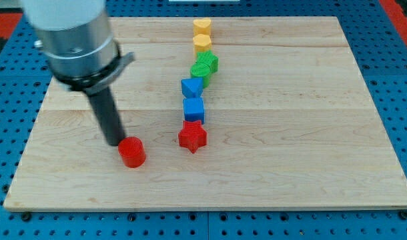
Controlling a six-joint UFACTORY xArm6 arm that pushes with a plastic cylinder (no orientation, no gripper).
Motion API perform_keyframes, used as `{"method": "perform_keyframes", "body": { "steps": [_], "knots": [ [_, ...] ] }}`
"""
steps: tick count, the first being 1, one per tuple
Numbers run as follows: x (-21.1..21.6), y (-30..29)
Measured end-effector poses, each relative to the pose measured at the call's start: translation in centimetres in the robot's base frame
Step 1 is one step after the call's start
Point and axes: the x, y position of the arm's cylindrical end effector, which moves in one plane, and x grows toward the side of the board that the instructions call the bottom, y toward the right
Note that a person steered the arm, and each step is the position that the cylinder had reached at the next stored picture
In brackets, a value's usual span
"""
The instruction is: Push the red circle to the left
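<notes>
My tip [115, 142] is touching the red circle [132, 152] on its upper-left side, lower-left part of the surface [290, 133]. Tool is a plain rod w/ no jaws, grasping nothing. Red star [192, 137] is sitting to the circle's right.
</notes>
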Motion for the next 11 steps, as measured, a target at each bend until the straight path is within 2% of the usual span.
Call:
{"method": "perform_keyframes", "body": {
  "steps": [1,2,3,4,5,6,9,11],
  "knots": [
    [1.8,2.4],
    [1.9,11.2],
    [3.7,8.7],
    [8.3,6.6],
    [10.4,11.7],
    [10.4,21.4],
    [10.3,21.8],
    [8.0,22.1]
  ]
}}
